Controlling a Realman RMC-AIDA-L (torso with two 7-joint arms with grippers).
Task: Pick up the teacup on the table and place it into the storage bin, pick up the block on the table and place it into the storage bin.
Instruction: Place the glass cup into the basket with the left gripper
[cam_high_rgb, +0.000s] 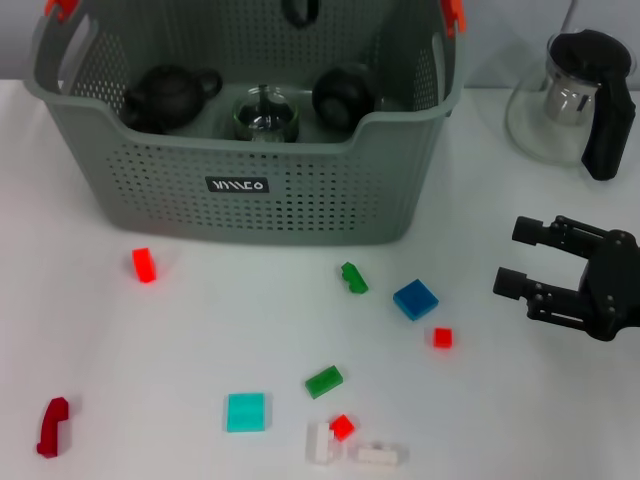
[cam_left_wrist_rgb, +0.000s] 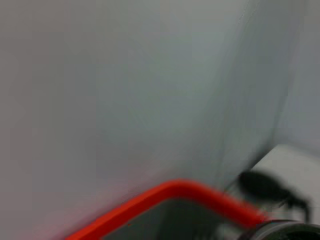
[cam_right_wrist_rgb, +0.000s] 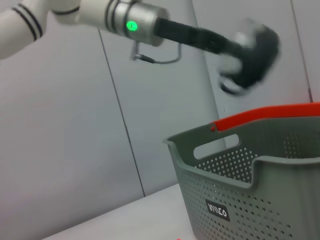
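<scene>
**Head view: my right pincer spread, the bin loaded**

My right pincer (cam_high_rgb: 522, 258) hovers over the table (cam_high_rgb: 120, 340) at the right side — fingers spread, holding nothing. The storage bin (cam_high_rgb: 250, 200) stands at the back; inside it sit two dark teapots (cam_high_rgb: 165, 97) and a glass teacup (cam_high_rgb: 266, 115). Blocks lie scattered in front, among them a blue block (cam_high_rgb: 415, 299) near my pincer. My left pincer (cam_right_wrist_rgb: 250, 55) hangs above the bin — closed.
</scene>
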